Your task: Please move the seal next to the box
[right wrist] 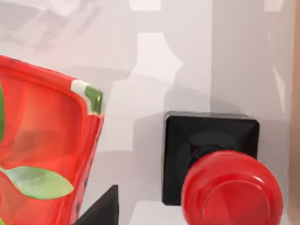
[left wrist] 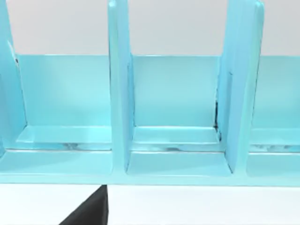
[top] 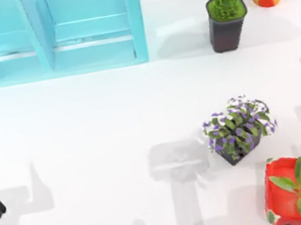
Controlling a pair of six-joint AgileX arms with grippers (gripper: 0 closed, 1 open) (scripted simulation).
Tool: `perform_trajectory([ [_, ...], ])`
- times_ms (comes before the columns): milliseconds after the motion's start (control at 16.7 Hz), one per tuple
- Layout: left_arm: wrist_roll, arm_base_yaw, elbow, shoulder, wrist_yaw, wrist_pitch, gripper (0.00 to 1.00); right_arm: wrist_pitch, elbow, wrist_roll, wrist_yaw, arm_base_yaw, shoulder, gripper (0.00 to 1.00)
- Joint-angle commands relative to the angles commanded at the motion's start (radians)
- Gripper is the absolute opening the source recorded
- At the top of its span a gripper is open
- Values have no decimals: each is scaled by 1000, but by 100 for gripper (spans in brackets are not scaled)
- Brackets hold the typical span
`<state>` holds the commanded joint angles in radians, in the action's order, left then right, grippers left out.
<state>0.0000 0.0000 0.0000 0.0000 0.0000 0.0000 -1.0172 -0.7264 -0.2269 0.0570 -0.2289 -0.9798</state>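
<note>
The left gripper [left wrist: 89, 212] faces the glossy, partitioned cyan box [top: 51, 36], while the right gripper [right wrist: 101, 210] (neither's opening can be judged) hovers over the seal [right wrist: 211, 159], which has a square black base and a smooth round red knob, stands just beside a red pot [right wrist: 42, 140] and far from the box, and is probably best grasped centred on the knob, clear of the pot.
</note>
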Motion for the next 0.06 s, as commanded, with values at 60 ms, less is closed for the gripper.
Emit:
perform_trajectory([
  [60,0,0,0,0,0,0,100,0,0,0,0,0,0,100],
])
